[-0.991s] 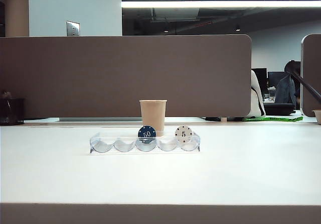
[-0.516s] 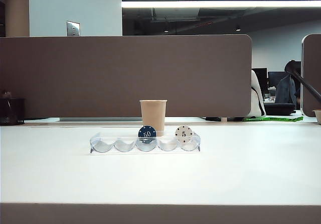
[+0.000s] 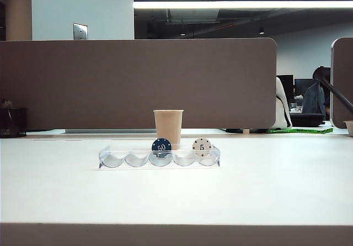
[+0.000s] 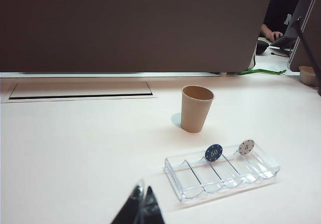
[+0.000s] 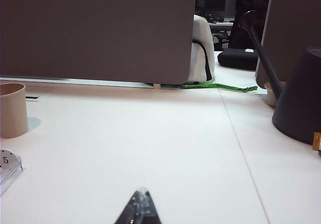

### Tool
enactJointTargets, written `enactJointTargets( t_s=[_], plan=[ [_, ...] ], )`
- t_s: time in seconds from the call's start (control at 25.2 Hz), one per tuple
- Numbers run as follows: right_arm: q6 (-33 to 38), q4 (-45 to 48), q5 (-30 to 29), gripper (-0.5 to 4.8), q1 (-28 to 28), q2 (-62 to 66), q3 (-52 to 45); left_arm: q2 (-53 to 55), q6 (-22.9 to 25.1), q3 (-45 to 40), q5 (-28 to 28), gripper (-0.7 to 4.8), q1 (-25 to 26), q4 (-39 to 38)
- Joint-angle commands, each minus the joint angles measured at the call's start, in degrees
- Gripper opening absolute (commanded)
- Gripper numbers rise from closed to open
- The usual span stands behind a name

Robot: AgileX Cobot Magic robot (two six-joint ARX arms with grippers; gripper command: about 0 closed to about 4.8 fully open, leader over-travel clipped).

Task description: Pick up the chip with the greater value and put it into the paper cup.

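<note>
**Two chips in the rack, cup standing behind it**

So here's what we've got. A clear plastic chip rack (image 3: 159, 158) sits on the white surface (image 3: 176, 193), with five scalloped slots in a row. Only two slots are filled: a blue "50" chip (image 3: 161, 145) stands on edge in the middle slot, and a white "5" chip (image 3: 202, 145) stands on edge in the slot at the right end in the exterior view. The other three slots hold nothing we can see.

The paper cup (image 3: 168, 126) stands upright just behind the rack, roughly behind the blue chip, apart from the rack rather than touching it. From the left wrist view we look a bit down at its rim (image 4: 197, 91), but we can't see deep enough to tell what's inside. No black "100" chip shows in any view, so we can't say where it is.

Neither arm shows in the exterior view. The left gripper (image 4: 141, 204) hangs above the bare surface on the near side of the rack, well apart from it, and its jaws look pressed together with nothing between them. The right gripper (image 5: 140, 206) is off beyond the "5" end of the rack, over bare surface, jaws closed and empty too. A dark grey cone-shaped base (image 5: 301, 98) stands on the far side of it.
</note>
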Motion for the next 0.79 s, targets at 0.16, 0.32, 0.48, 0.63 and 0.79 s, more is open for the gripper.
enactJointTargets(
  t_s=[0.16,0.32,0.48,0.63,0.79],
  plan=[
    [0.37,1.81,-0.24,-0.06,0.00,-0.04,-0.09,0.11,0.42,-0.42,0.13,-0.05,-0.09,0.57],
    [0.76,1.64,-0.57,-0.06,0.00,-0.04,-0.09,0.11,0.50,-3.15,-0.35,-0.05,-0.09,0.92],
    [1.62,1.62,-0.59,-0.06,0.00,-0.04,-0.09,0.11,0.44,-7.85,-0.44,-0.05,-0.09,8.09],
    [1.81,1.62,-0.63,-0.06,0.00,-0.04,-0.09,0.11,1.66,-12.72,-2.03,-0.05,-0.09,13.94],
    [2.21,1.62,-1.44,-0.06,0.00,-0.04,-0.09,0.11,3.50,-15.74,-3.02,-0.05,-0.09,13.22]
  ],
)
